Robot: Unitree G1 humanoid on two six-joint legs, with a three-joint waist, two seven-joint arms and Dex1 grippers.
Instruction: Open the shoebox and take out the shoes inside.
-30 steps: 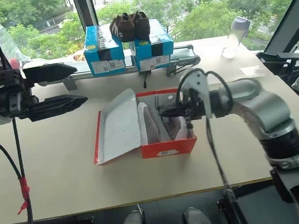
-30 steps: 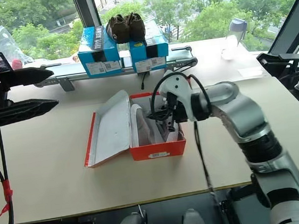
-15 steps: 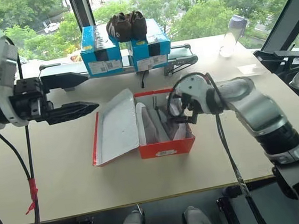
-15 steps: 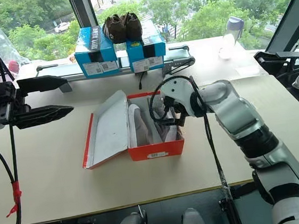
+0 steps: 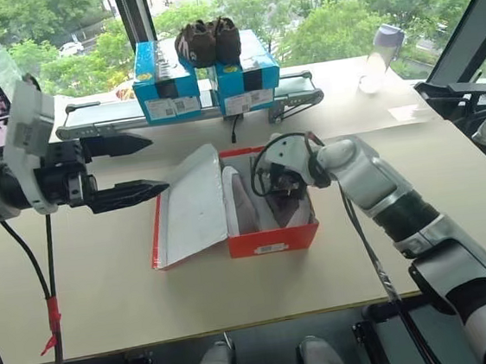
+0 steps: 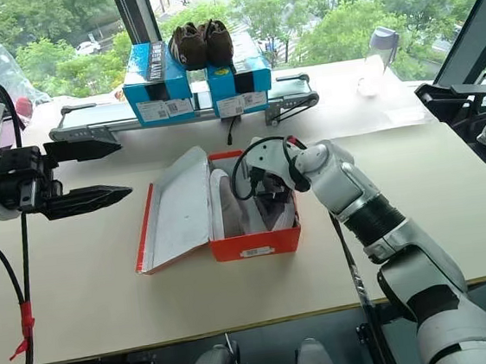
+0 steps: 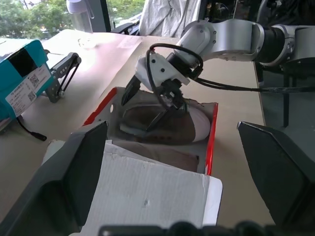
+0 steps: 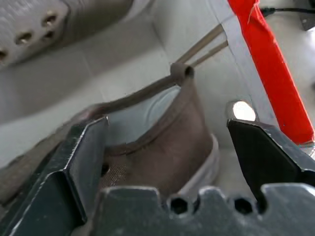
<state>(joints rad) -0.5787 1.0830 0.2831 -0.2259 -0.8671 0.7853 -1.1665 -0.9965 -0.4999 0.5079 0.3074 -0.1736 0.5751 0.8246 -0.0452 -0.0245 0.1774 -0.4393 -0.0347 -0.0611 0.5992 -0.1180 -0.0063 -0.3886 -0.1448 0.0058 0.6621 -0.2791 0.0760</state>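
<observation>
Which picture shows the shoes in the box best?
The left wrist view: a whole grey shoe lies in the red box. The head views show both shoes, partly behind the right gripper. The right wrist view shows a heel.

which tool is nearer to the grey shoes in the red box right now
Right. The right tool is down inside the open shoebox, fingers spread over the heel of a grey shoe. The left tool hangs open above the table, off to the left of the lid.
</observation>
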